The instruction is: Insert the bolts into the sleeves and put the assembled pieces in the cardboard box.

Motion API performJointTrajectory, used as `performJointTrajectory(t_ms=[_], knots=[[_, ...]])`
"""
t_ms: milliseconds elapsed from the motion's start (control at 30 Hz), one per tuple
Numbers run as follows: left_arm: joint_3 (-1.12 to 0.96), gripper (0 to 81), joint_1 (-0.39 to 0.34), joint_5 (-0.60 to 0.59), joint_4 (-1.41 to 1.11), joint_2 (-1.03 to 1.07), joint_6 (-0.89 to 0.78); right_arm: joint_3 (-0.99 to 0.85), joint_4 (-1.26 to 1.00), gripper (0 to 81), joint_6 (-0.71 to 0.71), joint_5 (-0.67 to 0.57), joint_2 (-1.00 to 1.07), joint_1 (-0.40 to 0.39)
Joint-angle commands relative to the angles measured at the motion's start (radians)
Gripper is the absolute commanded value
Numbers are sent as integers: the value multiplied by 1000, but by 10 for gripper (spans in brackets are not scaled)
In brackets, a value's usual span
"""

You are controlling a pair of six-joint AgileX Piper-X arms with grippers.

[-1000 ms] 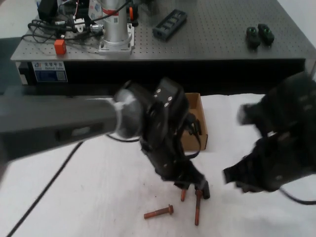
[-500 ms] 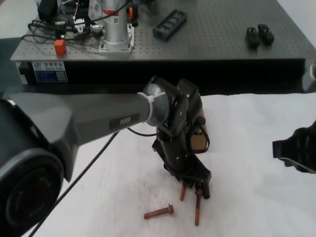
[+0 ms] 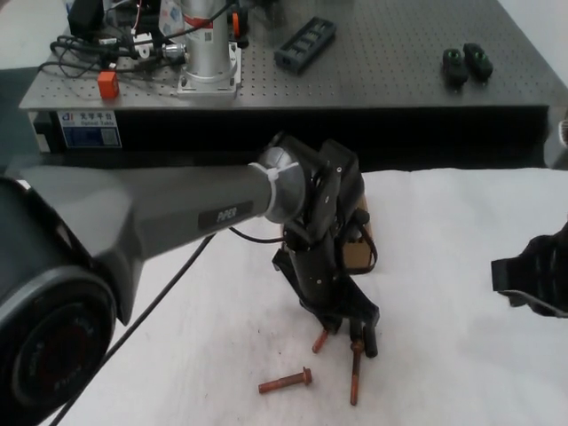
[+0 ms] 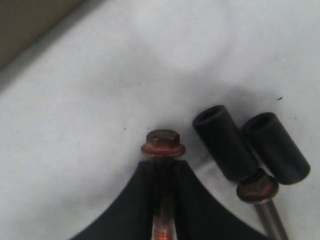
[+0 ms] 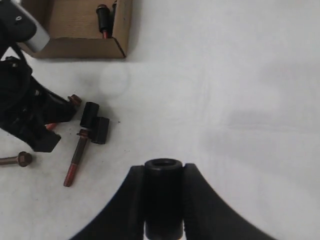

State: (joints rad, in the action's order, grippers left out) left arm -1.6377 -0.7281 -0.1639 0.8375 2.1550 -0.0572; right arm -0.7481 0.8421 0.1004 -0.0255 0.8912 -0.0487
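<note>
In the high view a loose bolt point(image 3: 286, 382) lies flat on the white cloth point(image 3: 195, 355), at about seven o'clock from the left gripper point(image 3: 333, 325) and a little apart from it. The left gripper is low over the cloth and its fingers are closed narrowly on the held bolt point(image 4: 163, 149). The left wrist view shows the shank pinched between them and the head standing out beyond their tips. At about twelve o'clock from this gripper stands the cardboard box point(image 3: 362, 256), mostly hidden behind the arm, and the right wrist view shows an assembled piece point(image 5: 103, 17) inside it. At about four o'clock, just beside the gripper, two black sleeves point(image 4: 224, 142) lie side by side and touch, and a third bolt point(image 3: 354, 380) has its head against their ends. Far at three o'clock, well apart from all this, is the right gripper point(image 5: 163, 172), and its fingers are closed around the held sleeve point(image 5: 163, 200). Compared with one second before, the right arm has withdrawn to the edge of the high view. In the last half second the held bolt has turned a little, from pointing at six o'clock to about seven o'clock.
</note>
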Motion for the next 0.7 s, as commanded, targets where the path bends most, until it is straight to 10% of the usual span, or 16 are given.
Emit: performJointTrajectory(t_ms=[0, 267, 667], knots=[[-14, 6, 21, -26, -12, -96, -15, 37, -35, 5, -25, -137, -7, 1], [349, 6, 127, -345, -580, -462, -345, 267, -478, 5, 178, -506, -7, -136], [663, 6, 152, -583, -1159, -596, -662, 298, -1082, 5, 360, -442, 186, -291]])
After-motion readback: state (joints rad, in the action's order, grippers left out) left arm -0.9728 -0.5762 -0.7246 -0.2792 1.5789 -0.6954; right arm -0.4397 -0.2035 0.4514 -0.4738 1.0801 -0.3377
